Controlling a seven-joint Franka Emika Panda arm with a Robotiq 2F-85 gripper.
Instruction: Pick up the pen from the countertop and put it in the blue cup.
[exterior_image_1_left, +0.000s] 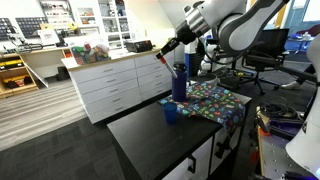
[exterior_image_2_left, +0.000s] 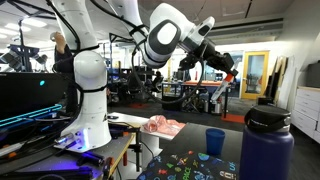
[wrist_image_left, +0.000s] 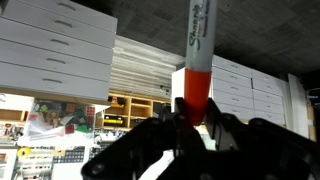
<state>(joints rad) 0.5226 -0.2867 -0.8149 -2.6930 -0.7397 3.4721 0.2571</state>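
Gripping pen (wrist_image_left: 197, 60) by orange end, gripper (wrist_image_left: 192, 120) clenched, white barrel jutting beyond jaws. Held high off countertop (exterior_image_1_left: 150, 140), probably to clear rims. Cup below gripper, slightly aside, awaiting drop; bottle farther aside.

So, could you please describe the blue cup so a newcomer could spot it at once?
Start at the black countertop over white cabinets and find the colourful patterned cloth lying on it. The blue cup stands by that cloth's edge, next to a dark blue bottle. It is the shorter, brighter blue one; the bottle is taller and lidded.
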